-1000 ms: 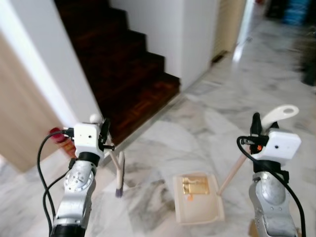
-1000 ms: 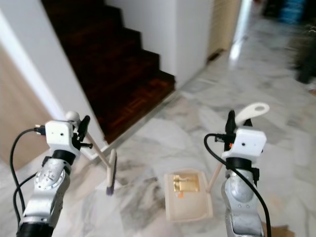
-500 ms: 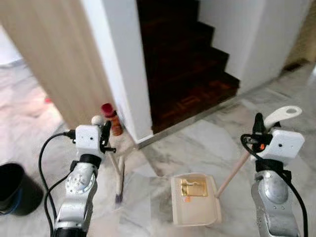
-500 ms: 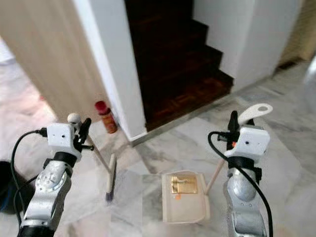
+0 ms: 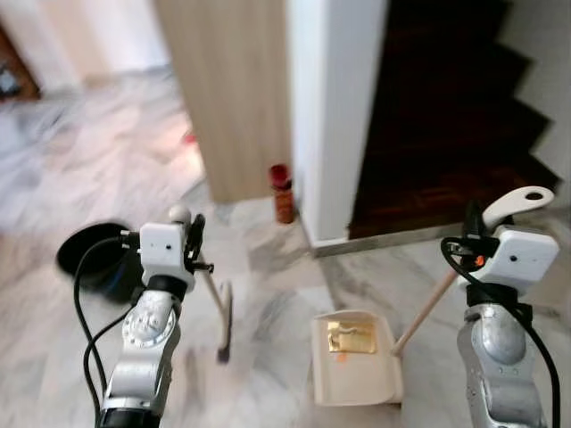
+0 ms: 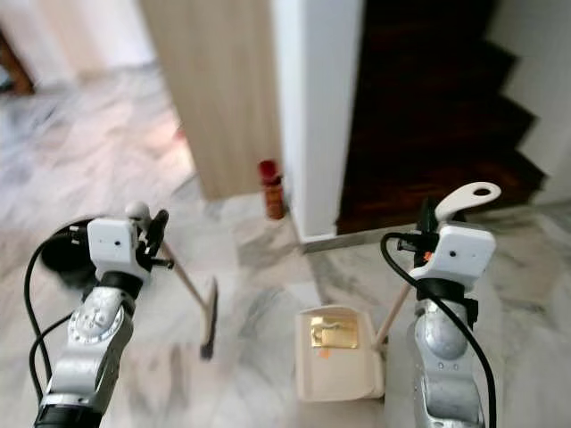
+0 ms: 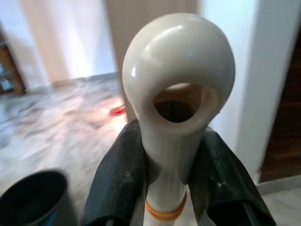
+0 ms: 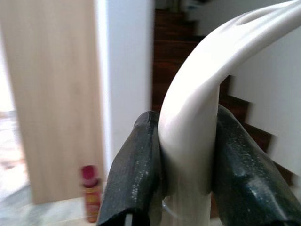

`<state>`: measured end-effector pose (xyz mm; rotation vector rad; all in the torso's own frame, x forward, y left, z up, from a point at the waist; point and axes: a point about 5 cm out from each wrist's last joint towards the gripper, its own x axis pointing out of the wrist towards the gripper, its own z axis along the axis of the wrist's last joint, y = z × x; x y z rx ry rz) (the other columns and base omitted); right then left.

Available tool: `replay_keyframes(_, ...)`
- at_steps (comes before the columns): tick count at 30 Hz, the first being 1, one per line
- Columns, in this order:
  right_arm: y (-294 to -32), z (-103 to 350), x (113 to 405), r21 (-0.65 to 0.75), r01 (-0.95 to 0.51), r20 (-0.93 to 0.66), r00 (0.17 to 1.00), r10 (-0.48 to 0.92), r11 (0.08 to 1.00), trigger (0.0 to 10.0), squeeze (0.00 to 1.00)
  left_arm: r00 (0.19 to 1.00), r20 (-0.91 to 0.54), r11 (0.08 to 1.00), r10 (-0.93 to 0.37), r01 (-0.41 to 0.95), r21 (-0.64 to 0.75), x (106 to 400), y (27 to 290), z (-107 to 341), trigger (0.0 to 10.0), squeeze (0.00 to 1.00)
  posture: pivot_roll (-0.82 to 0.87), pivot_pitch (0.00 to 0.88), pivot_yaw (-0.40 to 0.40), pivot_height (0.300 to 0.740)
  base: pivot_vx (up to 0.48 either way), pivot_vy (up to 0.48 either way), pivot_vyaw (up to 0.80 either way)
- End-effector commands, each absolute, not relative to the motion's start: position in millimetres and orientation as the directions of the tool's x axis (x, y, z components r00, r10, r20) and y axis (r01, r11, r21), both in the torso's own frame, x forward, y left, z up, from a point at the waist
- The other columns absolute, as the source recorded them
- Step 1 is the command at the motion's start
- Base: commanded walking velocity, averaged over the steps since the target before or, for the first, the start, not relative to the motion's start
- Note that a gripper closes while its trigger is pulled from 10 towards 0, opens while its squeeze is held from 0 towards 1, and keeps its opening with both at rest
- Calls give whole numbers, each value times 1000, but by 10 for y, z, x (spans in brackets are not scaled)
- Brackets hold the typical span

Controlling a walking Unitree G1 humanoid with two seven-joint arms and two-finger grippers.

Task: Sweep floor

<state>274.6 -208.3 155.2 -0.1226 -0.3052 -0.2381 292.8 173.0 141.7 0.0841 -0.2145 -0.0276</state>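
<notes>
— What is each hand doing?

— The left hand point(image 7: 164, 188) is clamped on the cream handle of the broom point(image 5: 214, 299), just below its looped end. The broom slants down to a dark brush head resting on the marble floor point(image 5: 80, 357), in front of the left arm.

— And the other one?

— The right hand point(image 8: 188, 155) grips the curved white top of the dustpan's handle, a black finger pressed on either side. The dustpan point(image 5: 355, 357) lies flat on the floor between the two arms, nearer the right one, with a small gold-coloured piece point(image 5: 350, 337) lying in it.

— What stands around them?

— A white pillar with a wood-panelled wall beside it, dark wooden stairs point(image 5: 446, 134) behind, a red bottle point(image 5: 282, 193) at the foot of the panel, and a black bucket point(image 5: 94, 259) on the floor off to the robot's left.
</notes>
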Motion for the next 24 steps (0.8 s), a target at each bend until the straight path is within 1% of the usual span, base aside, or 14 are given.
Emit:
replay_keyframes(1, -2088, 1693, 2739, -60, 255, 368, 904, -217, 965, 10000, 0, 965, 259, 994, -36, 8, 107, 2940, 1729, 1532, 10000, 0, -17, 77, 51, 740, 0, 0, 800)
replay_keyframes(7, -2093, 1684, 2733, -57, 250, 362, 907, -214, 967, 10000, 0, 966, 256, 995, -32, 6, 104, 2935, 1727, 1528, 10000, 0, -13, 77, 48, 740, 0, 0, 800)
replay_keyframes(9, -2083, 1671, 2746, -54, 241, 353, 912, -208, 969, 10000, 0, 966, 255, 994, -29, 2, 105, 2931, 1737, 1526, 10000, 0, -11, 78, 47, 740, 0, 0, 431)
replay_keyframes(16, -2053, 1667, 2775, -36, 231, 345, 916, -205, 972, 10000, 0, 969, 246, 996, -17, -6, 93, 2925, 1739, 1515, 10000, 0, -7, 77, 43, 740, 0, 0, 0)
replay_keyframes(24, -2100, 1670, 2784, -17, 243, 339, 914, -223, 970, 10000, 0, 970, 243, 996, -18, -3, 88, 2929, 1738, 1510, 10000, 0, -10, 66, 42, 740, 0, 346, 0)
